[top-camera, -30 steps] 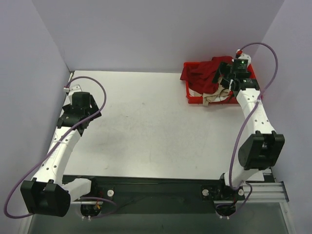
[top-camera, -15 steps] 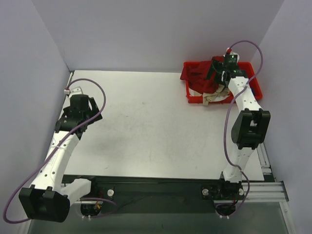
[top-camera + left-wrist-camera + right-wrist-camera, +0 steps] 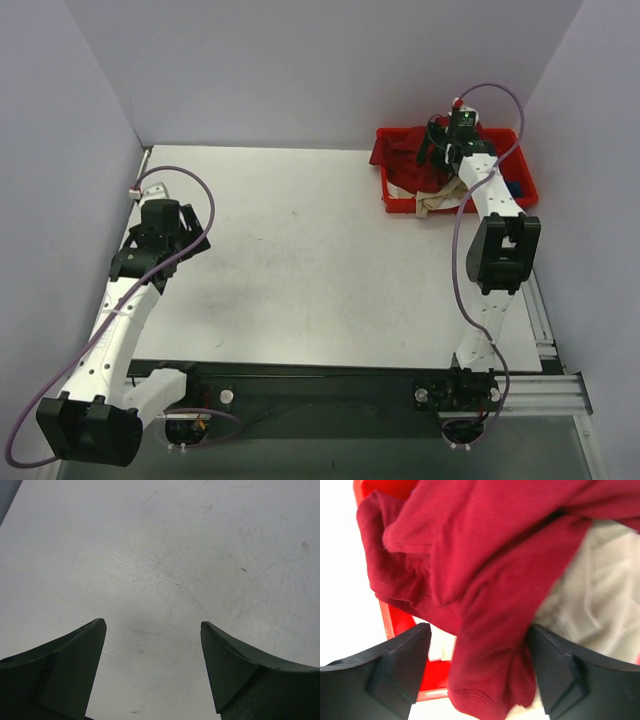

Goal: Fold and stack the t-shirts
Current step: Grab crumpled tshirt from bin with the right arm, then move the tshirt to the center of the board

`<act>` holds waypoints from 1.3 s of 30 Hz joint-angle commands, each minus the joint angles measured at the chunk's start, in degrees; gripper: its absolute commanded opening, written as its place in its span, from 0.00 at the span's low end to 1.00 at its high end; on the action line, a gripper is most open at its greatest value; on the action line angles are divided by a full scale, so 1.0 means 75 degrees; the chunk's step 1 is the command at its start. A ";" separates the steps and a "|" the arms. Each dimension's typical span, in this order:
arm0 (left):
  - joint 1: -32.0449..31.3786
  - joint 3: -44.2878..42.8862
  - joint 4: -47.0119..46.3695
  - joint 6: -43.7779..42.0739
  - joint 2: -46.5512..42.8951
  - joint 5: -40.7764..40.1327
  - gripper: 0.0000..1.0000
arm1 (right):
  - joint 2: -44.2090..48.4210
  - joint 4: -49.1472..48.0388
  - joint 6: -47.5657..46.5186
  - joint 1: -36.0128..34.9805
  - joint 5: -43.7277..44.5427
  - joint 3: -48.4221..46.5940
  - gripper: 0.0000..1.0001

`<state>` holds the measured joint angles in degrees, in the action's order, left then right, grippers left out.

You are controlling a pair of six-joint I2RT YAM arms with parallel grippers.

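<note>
swinging inward over the last second, the right gripper (image 3: 477, 630) now hangs spread over the dark red t-shirt (image 3: 485, 575), heaped with a pale shirt (image 3: 592, 595) in the red bin (image 3: 398, 206) at the table's far right; nothing pinched yet; the left gripper (image 3: 152, 625), also spread, has drifted over bare table (image 3: 200, 540); a first pick looks close

Red plastic bin (image 3: 400, 206): one, directly under the right end effector (image 3: 478, 627). Desk (image 3: 165, 555): white, faintly scuffed, bare beneath the left end effector (image 3: 153, 622). Walls (image 3: 300, 70): pale lilac, beyond both.
</note>
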<state>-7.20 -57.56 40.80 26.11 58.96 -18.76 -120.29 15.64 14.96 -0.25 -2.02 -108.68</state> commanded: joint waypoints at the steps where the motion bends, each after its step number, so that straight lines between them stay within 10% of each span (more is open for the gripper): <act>1: -0.0024 0.0046 0.0010 -0.0024 -0.0197 0.0111 0.88 | -0.0109 -0.0034 -0.0108 -0.0189 -0.0175 -0.0426 0.75; 8: -0.0036 0.0093 -0.0130 -0.0001 -0.0162 0.0181 0.88 | 0.0031 -0.0034 -0.0283 -0.0365 -0.0118 -0.1000 0.01; 39: -0.0012 0.0105 -0.1267 0.0163 -0.0068 0.0416 0.88 | 0.2690 -0.2742 -0.1177 -0.3376 -0.0257 -0.3626 0.00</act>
<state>-7.20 -55.40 35.22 26.76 59.51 -16.01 -104.25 2.13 5.89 -22.57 -1.39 -133.75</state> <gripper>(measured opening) 0.876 0.067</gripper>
